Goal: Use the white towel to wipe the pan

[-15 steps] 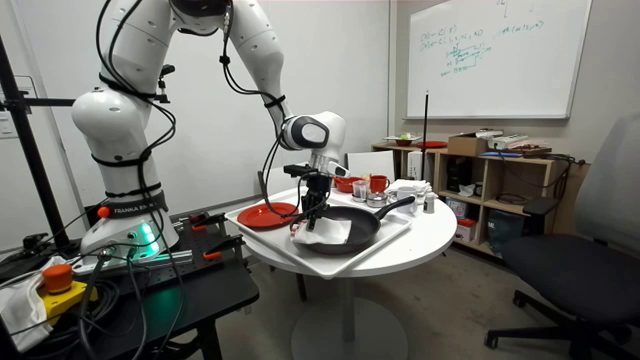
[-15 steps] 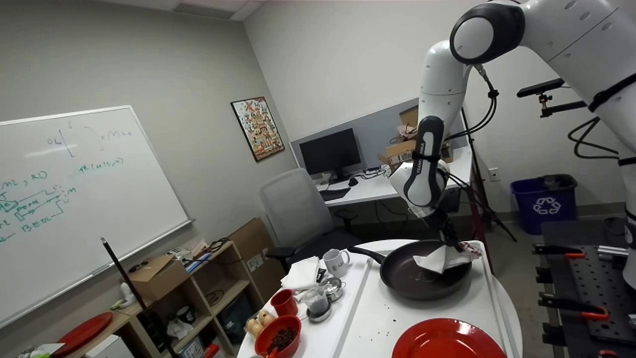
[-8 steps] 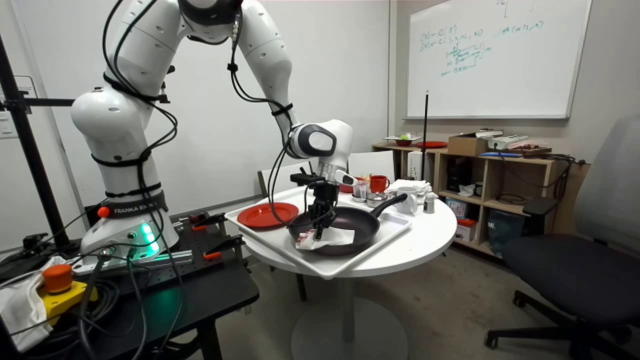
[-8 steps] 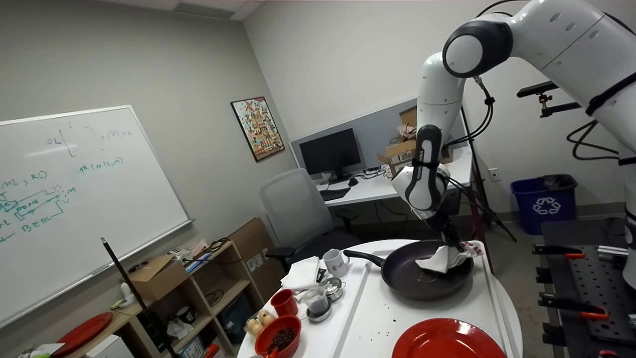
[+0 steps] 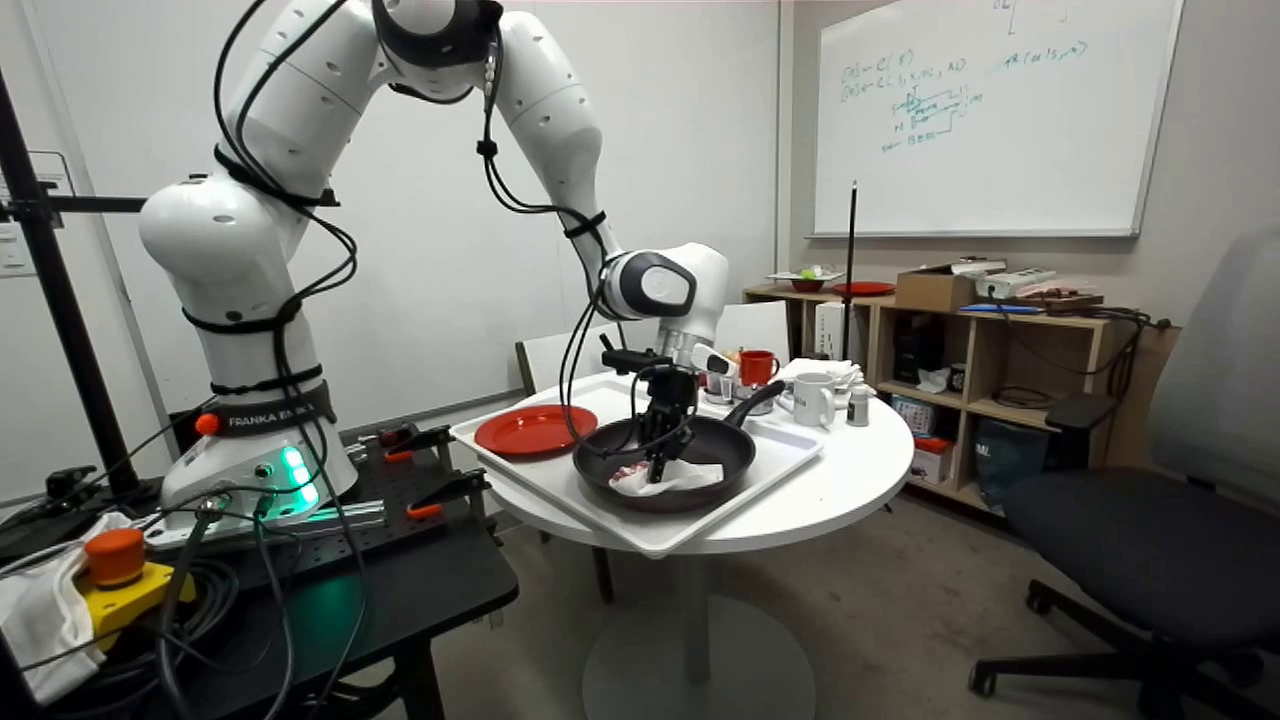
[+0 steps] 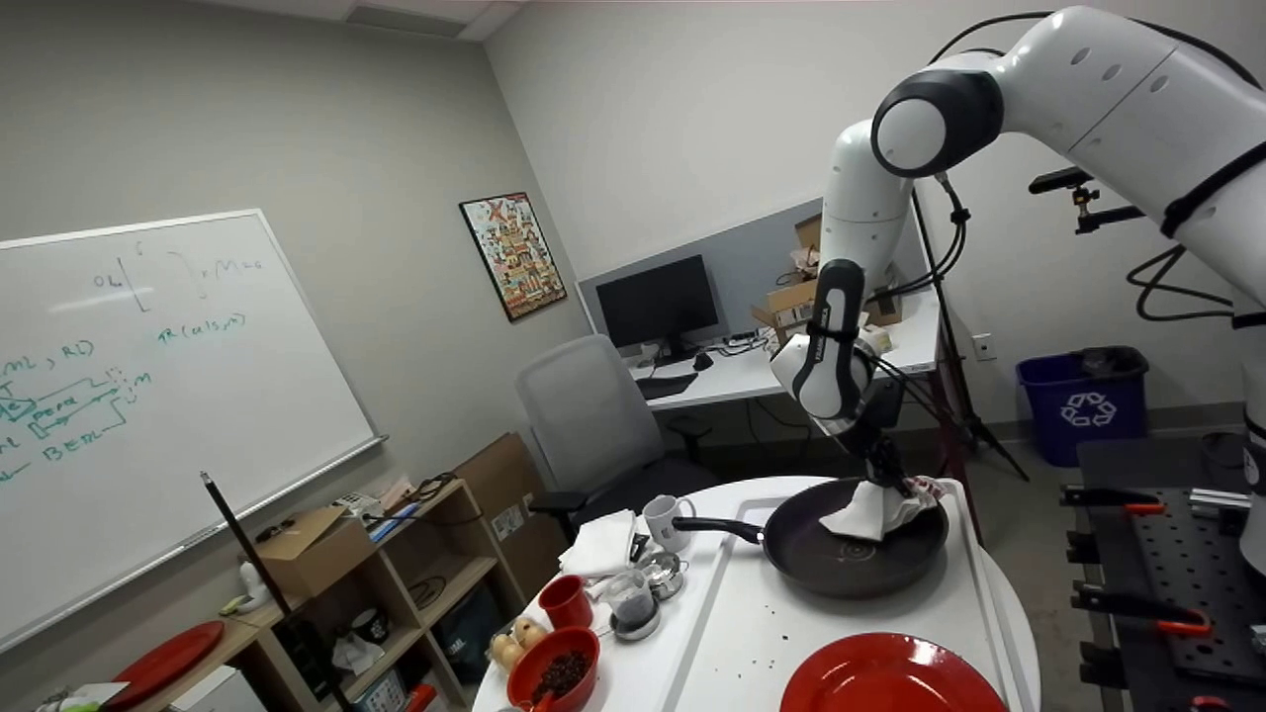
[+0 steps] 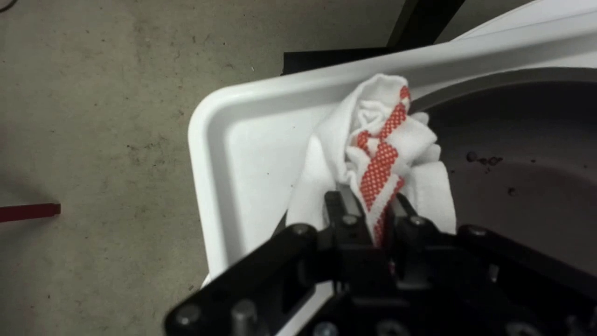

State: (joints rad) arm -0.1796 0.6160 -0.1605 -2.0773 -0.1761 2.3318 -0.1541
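The end effector (image 7: 371, 205) has the white towel (image 7: 378, 154) pinched between its 2 fingers (image 7: 345, 228), the red-striped end (image 7: 375, 179) bunched and a loose white flap (image 6: 859, 514) reaching into the black pan (image 6: 841, 574). I'd expect that towel to be soft, light and limp: it should give under pressing, and a gathered fold like this looks the right place to hold it. The pan looks stiff and heavier, likely to skid on the white tray (image 6: 727, 633) if pushed hard; a steadying hold would go on the handle (image 6: 720, 527), which points towards the white mug (image 6: 661, 534). The tray sits on a round white counter (image 5: 870, 470), a red plate (image 6: 890, 682) near the pan. Round the room I see a grey chair (image 6: 588, 405), a desk (image 6: 732, 381) with a monitor (image 6: 658, 302), and a whiteboard (image 6: 168, 386)
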